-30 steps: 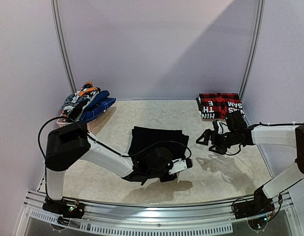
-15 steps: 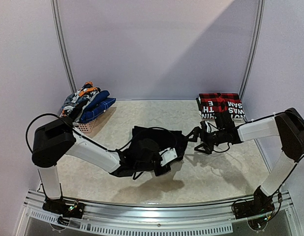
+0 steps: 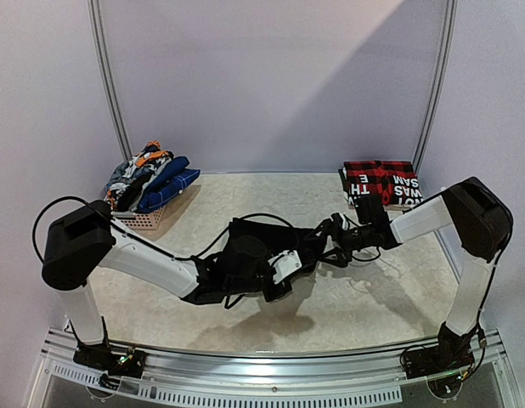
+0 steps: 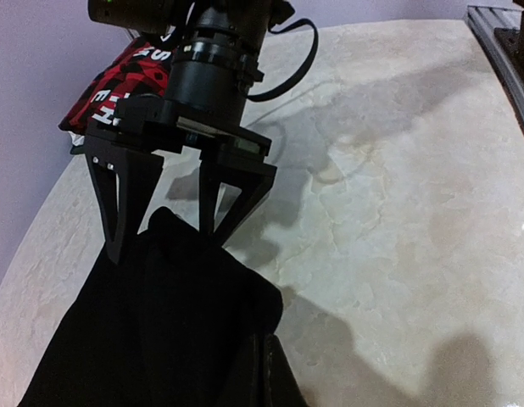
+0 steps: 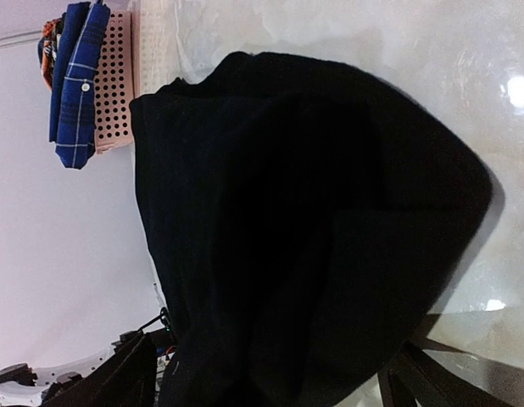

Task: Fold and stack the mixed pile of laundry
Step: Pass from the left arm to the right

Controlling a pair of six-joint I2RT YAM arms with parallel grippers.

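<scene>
Far left back, pale lattice basket point(image 3: 142, 219) holds the mixed laundry pile point(image 3: 142, 174): blue plaid shirt point(image 3: 171, 183) draped over the rim, grey-white-orange patterned pieces heaped behind it. The pile is partly folded; lower layers are hidden by the basket wall.

Centre of the marbled surface point(image 3: 245, 200): large black trousers point(image 3: 279, 240), a crumpled dark mass with soft folds and a rounded bulging edge in the right wrist view. Folds are hard to read, black on black. The left arm lies across the garment and covers much of it from above.

Left tool point(image 3: 303, 257) sits low over the right part of the trousers. Its fingers blend into the dark cloth in its own camera, but they are together.

Right tool point(image 4: 164, 242) meets the trousers' right edge, fingers spread wide, tips at or just on the cloth hem; contact possibly, not certain. In its own view the fingers are cut off at the bottom frame edge.

Far right back: folded red-black plaid piece point(image 3: 380, 180) with white lettering, partly hidden behind the right arm.
</scene>
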